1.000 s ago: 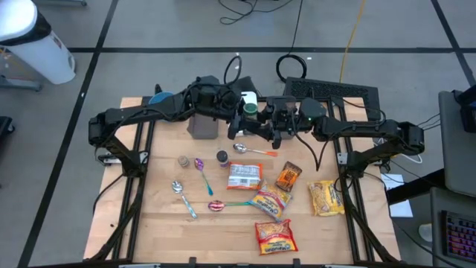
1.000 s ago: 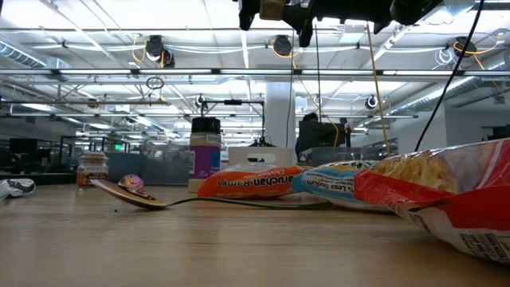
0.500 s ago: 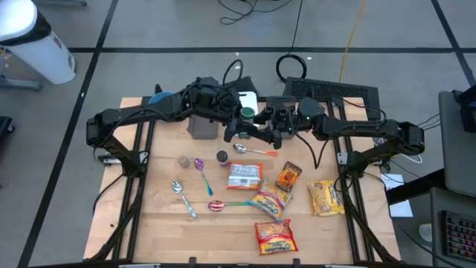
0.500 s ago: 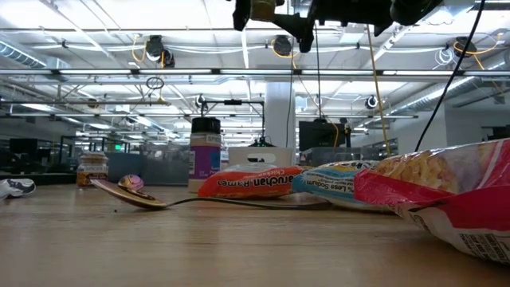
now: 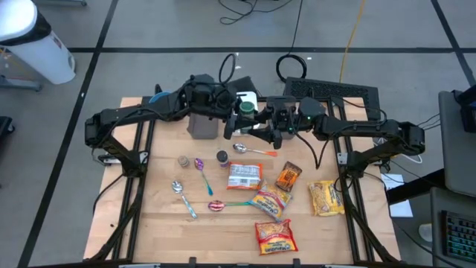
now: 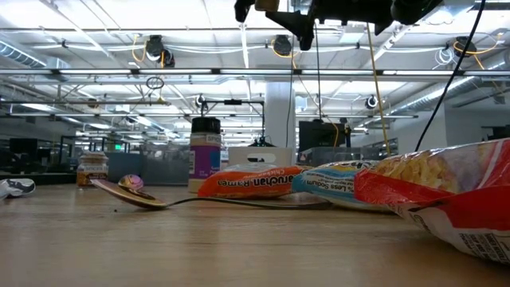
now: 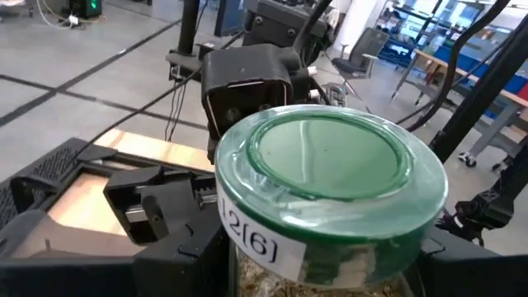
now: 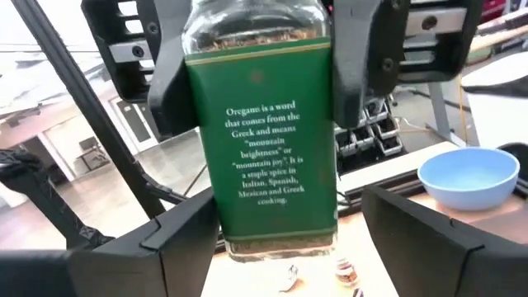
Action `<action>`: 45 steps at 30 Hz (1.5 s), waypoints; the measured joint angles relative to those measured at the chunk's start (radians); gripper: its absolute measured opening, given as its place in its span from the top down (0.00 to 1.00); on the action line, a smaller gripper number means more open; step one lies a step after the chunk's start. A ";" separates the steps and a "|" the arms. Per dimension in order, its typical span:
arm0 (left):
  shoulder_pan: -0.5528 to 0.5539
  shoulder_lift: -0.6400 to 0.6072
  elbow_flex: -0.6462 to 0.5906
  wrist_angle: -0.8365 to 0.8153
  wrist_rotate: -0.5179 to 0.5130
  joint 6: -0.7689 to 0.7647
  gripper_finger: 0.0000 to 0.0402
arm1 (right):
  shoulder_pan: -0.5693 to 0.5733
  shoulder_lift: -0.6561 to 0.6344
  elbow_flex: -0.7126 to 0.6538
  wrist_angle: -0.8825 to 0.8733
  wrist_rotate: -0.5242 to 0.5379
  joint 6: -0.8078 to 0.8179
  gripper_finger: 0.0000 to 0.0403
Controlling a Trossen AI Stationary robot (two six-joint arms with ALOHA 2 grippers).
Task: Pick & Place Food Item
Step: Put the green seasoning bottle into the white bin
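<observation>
An oregano jar (image 8: pixel 264 148) with a green label and a green lid (image 7: pixel 330 157) hangs in the air over the far middle of the table (image 5: pixel 163 223). My left gripper (image 5: pixel 239 115) is shut on it. My right gripper (image 5: pixel 264 126) faces it from the table's right, open. In the right wrist view its two fingers (image 8: pixel 177 247) stand either side of the jar's lower end without touching. In the low view both grippers (image 6: pixel 275 12) show only at the top edge, high above the table. My left gripper pinches the jar's glass body (image 8: pixel 194 41) between its two fingers (image 8: pixel 165 74), one on each side, at the upper part of the green label. The fingers come about level from the table's left. The jar is lifted clear of the table, its lid (image 7: pixel 330 157) turned up.
Below lie several food packets (image 5: pixel 244 175), snack bags (image 5: pixel 326 197), spoons (image 5: pixel 202 171) and small jars (image 5: pixel 222 157). A grey box (image 5: pixel 201 125) stands under my left arm. A blue bowl (image 8: pixel 470 177) sits near the far edge.
The oregano jar in my left gripper has risen a little beside my right gripper, which has kept its place.
</observation>
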 joint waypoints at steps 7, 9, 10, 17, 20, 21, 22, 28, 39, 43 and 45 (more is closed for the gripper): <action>-0.002 0.000 0.000 0.008 0.001 -0.005 0.49 | 0.000 0.000 0.000 0.050 0.000 0.002 0.32; -0.003 0.000 0.000 0.008 -0.001 -0.002 0.49 | 0.000 0.000 0.000 0.049 -0.002 0.003 0.35; -0.003 0.000 0.000 0.010 0.000 -0.003 0.49 | 0.000 0.000 0.000 0.049 -0.003 0.003 0.37; -0.002 0.000 0.000 0.015 -0.002 -0.012 0.49 | 0.001 0.000 0.000 0.049 -0.006 -0.013 0.53; -0.002 0.000 0.000 0.015 -0.002 -0.013 0.49 | 0.001 0.000 0.000 0.049 -0.006 -0.015 0.53; -0.002 0.000 0.000 0.015 -0.002 -0.013 0.49 | 0.001 0.000 0.000 0.049 -0.006 -0.013 0.53; -0.002 0.000 0.000 0.015 -0.002 -0.015 0.49 | 0.001 0.000 0.000 0.049 -0.005 -0.011 0.53; -0.002 0.000 0.000 0.002 -0.002 -0.032 0.39 | 0.000 0.000 -0.001 0.048 -0.004 -0.011 0.53; 0.001 0.000 0.000 -0.043 0.007 -0.066 0.25 | -0.012 -0.006 -0.002 0.058 -0.001 -0.012 0.53; 0.007 0.000 0.003 -0.069 0.008 -0.066 0.27 | -0.026 -0.023 -0.003 0.053 -0.003 -0.012 0.53; 0.009 0.000 0.003 -0.070 0.011 -0.065 0.29 | -0.028 -0.032 -0.004 0.046 -0.003 -0.016 0.53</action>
